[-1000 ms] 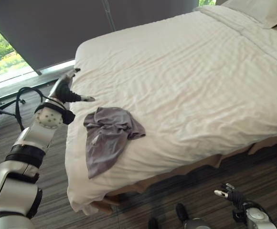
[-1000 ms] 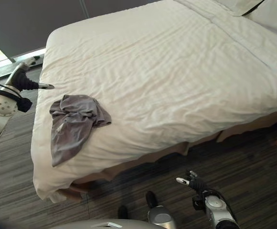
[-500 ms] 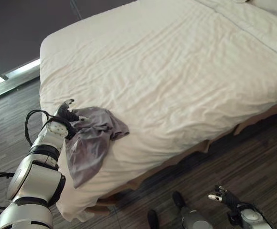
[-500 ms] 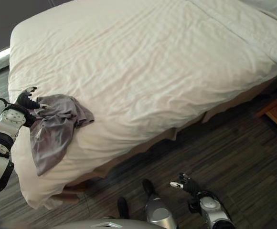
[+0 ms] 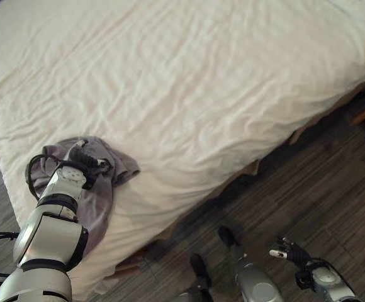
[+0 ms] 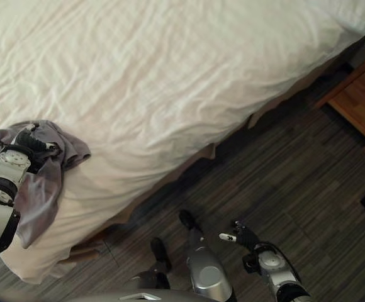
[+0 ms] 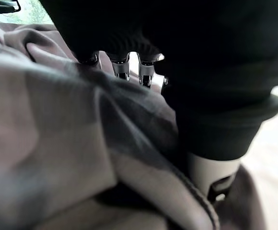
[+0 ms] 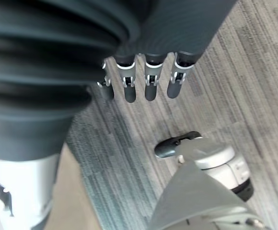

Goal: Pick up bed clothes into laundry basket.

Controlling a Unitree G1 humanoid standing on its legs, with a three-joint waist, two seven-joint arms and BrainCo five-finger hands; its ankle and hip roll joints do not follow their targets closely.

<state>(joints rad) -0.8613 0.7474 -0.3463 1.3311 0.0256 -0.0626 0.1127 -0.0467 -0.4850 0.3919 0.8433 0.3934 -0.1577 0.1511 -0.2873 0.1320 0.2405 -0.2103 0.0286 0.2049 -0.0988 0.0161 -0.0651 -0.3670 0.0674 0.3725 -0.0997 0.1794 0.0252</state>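
Grey garment [image 5: 97, 179] crumpled near the corner of the bed [image 5: 189, 82], partly draped over the mattress edge toward the floor. Bed covered by a white, lightly wrinkled sheet [image 6: 170, 69].

Left hand [image 5: 87, 160] resting on top of the grey garment, reached in from the lower left of the eye views. From the left wrist view, grey cloth bunched right up against the hand, with only the roots of the fingers [image 7: 121, 67] showing past the dark cover; tips buried in the folds, so cannot tell whether curled round the cloth or lying straight on it.

Right hand [image 6: 238, 236] hanging low beside the bed, over the dark striped wooden floor [image 6: 308, 163], well apart from the garment. In the right wrist view, fingers [image 8: 151, 81] hanging in a loose, nearly straight row, slightly spread, holding nothing, with the floor beneath.

Brown wooden piece of furniture [image 6: 359, 104] standing on the floor just beside the far end of the bed, seen at the right edge of the right eye view.
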